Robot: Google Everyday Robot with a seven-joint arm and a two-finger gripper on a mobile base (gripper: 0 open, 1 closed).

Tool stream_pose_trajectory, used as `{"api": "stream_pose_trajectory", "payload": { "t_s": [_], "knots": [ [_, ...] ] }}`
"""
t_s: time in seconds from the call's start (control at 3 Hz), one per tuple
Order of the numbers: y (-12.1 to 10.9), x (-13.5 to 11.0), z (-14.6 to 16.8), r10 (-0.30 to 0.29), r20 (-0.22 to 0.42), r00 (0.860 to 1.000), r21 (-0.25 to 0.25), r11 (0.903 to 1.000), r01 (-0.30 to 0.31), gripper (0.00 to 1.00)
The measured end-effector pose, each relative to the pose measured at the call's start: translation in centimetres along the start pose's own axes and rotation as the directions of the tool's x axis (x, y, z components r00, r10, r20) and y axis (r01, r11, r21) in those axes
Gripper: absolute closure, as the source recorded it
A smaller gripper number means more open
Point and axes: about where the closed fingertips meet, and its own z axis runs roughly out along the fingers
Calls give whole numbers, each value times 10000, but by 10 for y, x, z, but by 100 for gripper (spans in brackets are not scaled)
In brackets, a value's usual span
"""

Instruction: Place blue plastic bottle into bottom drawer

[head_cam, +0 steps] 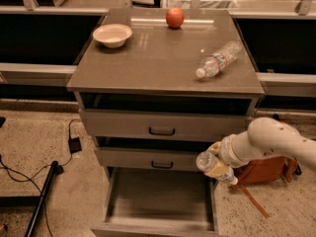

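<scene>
The blue plastic bottle [214, 166], clear with a pale label, hangs tilted in my gripper [217, 158]. It is level with the middle drawer's lower edge, over the right rim of the bottom drawer. The gripper is shut on the bottle and reaches in from the right on a white arm [276, 141]. The bottom drawer [157, 194] is pulled out, a wide shallow grey tray with nothing in it. The two upper drawers show black handles and are pushed in.
On the cabinet top lie a slimmer clear bottle [217, 59], a red fruit [175, 17] and a cream bowl [112, 35]. An orange-brown backpack [269, 171] stands on the floor to the right. Cables and a black pole [42, 196] lie to the left.
</scene>
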Motion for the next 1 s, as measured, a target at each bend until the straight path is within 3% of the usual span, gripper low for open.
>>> {"api": "stream_pose_trajectory", "payload": {
  "t_s": [0.33,0.67,1.0],
  "knots": [
    [-8,28,6,2,1203,9927,982,9951,-121,100],
    [-3,38,6,-586,1205,9910,1109,9928,452,100],
    [1,32,37,-68,1906,9816,270,9996,16,100]
  ]
}}
